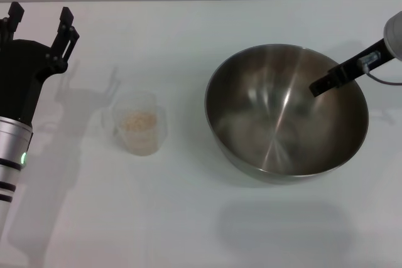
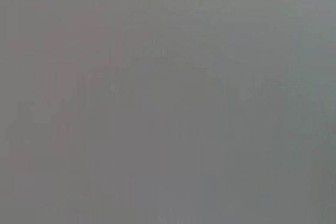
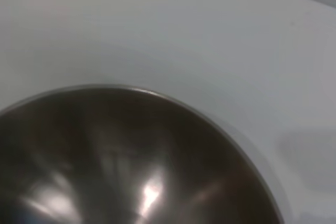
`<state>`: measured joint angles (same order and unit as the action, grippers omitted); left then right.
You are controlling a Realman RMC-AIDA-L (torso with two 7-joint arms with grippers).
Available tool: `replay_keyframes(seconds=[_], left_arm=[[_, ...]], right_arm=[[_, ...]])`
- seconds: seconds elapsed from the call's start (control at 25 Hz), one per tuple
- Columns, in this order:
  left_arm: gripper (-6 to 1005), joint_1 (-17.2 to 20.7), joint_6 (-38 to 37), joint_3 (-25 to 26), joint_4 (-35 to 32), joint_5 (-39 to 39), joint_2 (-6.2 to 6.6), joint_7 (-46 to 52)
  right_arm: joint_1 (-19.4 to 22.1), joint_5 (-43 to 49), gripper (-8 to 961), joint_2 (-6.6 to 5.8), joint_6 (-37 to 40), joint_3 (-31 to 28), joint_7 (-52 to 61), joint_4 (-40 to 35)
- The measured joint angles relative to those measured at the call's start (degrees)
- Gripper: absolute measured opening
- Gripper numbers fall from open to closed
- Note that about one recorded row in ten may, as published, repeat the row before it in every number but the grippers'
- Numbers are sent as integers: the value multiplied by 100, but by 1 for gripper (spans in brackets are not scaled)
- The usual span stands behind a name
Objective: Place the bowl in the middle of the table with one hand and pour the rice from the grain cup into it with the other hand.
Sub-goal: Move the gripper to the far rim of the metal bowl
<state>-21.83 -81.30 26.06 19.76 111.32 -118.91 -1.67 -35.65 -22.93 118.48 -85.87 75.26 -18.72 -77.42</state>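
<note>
1. Bowl (image 1: 286, 114), right of centre on table (image 1: 188, 218): rigid, slick steel; take it by the rim.
2. Right gripper (image 1: 323, 84) at the bowl's upper-right rim; jaws' state: cannot tell.
3. Grain cup (image 1: 139, 123) with rice (image 1: 138, 120), centre-left: light, tippy.
4. Left gripper (image 1: 39, 20), upper left, jaws wide.

Head view overhead; right wrist close above shared bowl (image 1: 286, 111).

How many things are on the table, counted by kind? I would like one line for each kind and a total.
Steel bowl: 1
Plastic grain cup, holding rice: 1
Total: 2 things on the table
</note>
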Motion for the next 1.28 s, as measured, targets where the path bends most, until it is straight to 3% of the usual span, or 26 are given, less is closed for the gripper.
replay_keyframes(seconds=[0.28,0.52,0.72,1.04,1.28], left_arm=[[812,-3,-30,14,2,1,-2,0],[812,4,-53,14,5,-3,-9,0],[812,9,-58,13,7,5,-9,0],[810,45,-77,13,38,26,-13,0],[808,80,-128,-2,68,31,-19,0]], right_arm=[[-43,0,748,22,156,-3,-173,318],[-65,0,571,25,180,-7,-295,439],[-3,-5,315,41,204,-7,-361,395],[68,-44,93,35,206,-4,-453,268],[274,-53,33,35,202,-116,-459,-319]])
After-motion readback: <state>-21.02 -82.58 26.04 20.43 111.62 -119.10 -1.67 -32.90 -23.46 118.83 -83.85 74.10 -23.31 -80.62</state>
